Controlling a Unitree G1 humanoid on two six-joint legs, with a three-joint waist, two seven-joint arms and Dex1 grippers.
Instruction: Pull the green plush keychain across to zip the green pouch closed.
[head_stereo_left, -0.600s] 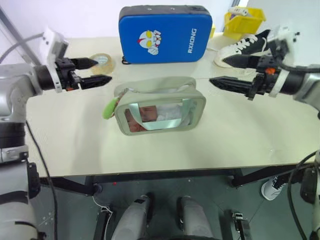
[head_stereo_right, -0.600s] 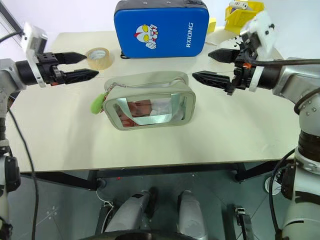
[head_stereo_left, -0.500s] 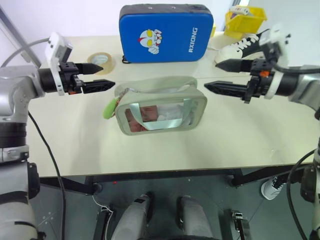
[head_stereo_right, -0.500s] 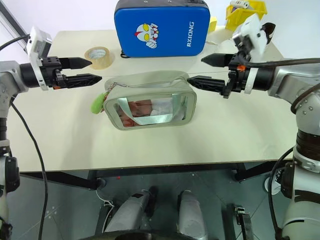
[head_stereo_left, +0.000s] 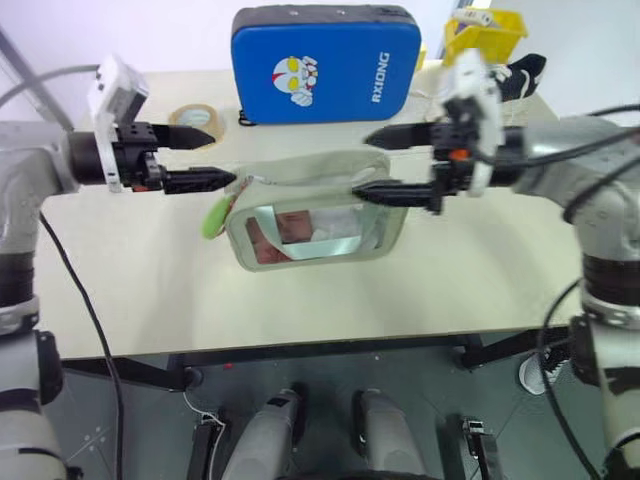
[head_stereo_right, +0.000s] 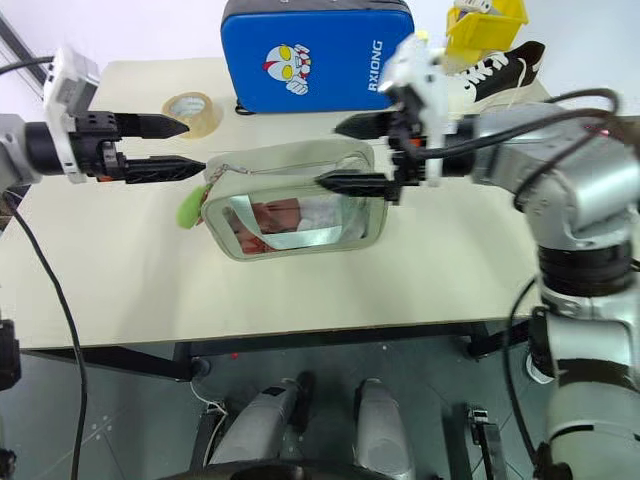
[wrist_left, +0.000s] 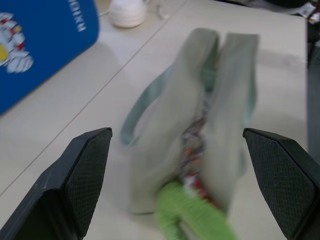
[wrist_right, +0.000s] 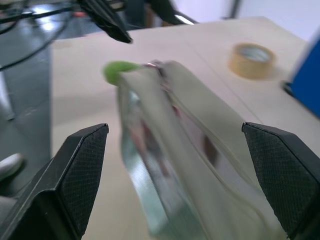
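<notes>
The green pouch (head_stereo_left: 315, 212) lies mid-table, clear window facing me, its top gaping open (wrist_left: 215, 100). The green plush keychain (head_stereo_left: 213, 216) hangs at its left end, also seen as the lime keychain (wrist_right: 120, 70). My left gripper (head_stereo_left: 224, 157) hovers open just above and left of that end, near the keychain without touching it. My right gripper (head_stereo_left: 361, 166) is open above the pouch's right end, one finger over the top and one in front of the window. Neither holds anything. The open pouch lies beyond the left gripper's fingertips (wrist_left: 75, 180).
A blue hard case (head_stereo_left: 322, 62) with a cartoon face stands behind the pouch. A tape roll (head_stereo_left: 200, 120) sits at the back left. A yellow bin (head_stereo_right: 485, 22) and a black-and-white sneaker (head_stereo_right: 492, 72) are at the back right. The table's front edge (head_stereo_left: 320, 340) is near.
My right gripper has swung left from beside the pouch to over its right end. The left gripper has edged right toward the pouch's left end. Both stay open.
</notes>
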